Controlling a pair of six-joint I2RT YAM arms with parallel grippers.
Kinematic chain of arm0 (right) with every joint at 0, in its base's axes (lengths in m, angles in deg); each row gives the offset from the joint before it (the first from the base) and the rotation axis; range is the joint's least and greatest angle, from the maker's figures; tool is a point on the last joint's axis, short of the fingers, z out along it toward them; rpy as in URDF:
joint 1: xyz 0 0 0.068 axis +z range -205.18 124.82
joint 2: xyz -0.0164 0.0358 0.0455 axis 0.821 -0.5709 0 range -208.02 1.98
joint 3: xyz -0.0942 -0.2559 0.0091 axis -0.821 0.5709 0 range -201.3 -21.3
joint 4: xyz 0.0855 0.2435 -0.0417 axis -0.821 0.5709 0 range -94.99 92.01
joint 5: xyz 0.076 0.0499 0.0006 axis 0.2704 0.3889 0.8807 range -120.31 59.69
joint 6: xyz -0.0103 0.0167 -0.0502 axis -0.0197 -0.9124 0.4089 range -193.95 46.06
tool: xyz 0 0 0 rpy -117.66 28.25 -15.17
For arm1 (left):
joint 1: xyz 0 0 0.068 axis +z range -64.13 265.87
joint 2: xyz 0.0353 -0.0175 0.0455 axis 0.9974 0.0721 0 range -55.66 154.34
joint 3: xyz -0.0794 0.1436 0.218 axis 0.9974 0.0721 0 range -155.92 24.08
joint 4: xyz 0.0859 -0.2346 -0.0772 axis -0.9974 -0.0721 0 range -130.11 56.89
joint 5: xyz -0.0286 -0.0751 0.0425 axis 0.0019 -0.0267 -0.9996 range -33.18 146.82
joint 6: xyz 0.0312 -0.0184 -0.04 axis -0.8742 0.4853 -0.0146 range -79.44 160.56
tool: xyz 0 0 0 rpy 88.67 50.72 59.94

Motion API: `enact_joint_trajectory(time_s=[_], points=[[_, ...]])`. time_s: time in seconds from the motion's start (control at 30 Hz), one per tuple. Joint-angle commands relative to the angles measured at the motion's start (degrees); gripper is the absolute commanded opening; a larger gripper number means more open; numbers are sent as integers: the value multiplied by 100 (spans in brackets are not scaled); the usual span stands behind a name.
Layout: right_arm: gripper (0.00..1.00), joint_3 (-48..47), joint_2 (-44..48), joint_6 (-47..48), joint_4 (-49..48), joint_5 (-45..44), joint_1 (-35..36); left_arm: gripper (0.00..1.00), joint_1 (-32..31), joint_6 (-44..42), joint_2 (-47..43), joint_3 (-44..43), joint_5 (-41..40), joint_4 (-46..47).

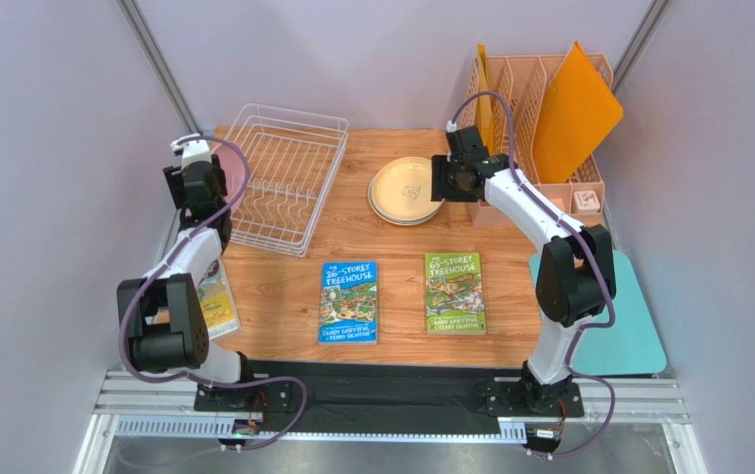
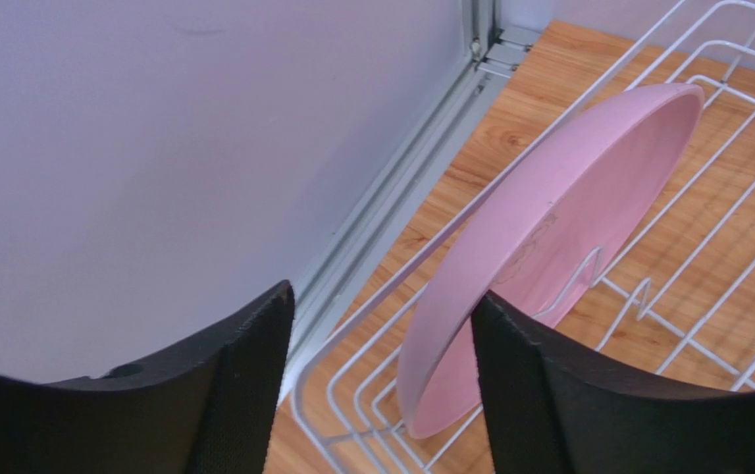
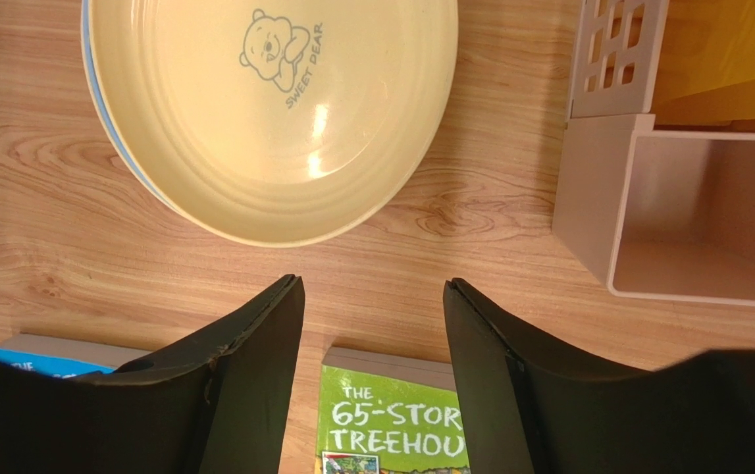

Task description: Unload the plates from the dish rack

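Note:
The white wire dish rack [image 1: 287,178] stands at the back left of the table. One pink plate [image 2: 549,237] stands tilted on its edge at the rack's left end; in the top view it shows as a pink sliver [image 1: 237,178] beside the left wrist. My left gripper [image 2: 381,326] is open just above it, and the plate's upper rim lies between the jaws. A cream plate [image 3: 272,109] with a bear print tops a stack [image 1: 406,190] on the table, with a light blue plate's rim [image 3: 94,99] under it. My right gripper [image 3: 371,286] is open and empty, just right of the stack.
A peach slotted organizer [image 1: 549,109] with orange folders [image 1: 574,109] stands at the back right, close to my right wrist. A blue book [image 1: 348,301] and a green book [image 1: 454,292] lie at the front. A teal mat [image 1: 628,326] lies at the right edge. The wall runs close to the rack's left side.

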Motion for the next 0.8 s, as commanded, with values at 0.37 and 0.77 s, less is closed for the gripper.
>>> enact_joint_trajectory(time_s=[0.37, 0.77], points=[[59, 42, -151, -89, -372, 223, -3, 2, 479, 310, 265, -80, 1161, 1016], [59, 68, -107, -115, -346, 197, 15, 0, 85, 505, -499, 253, 803, 928]])
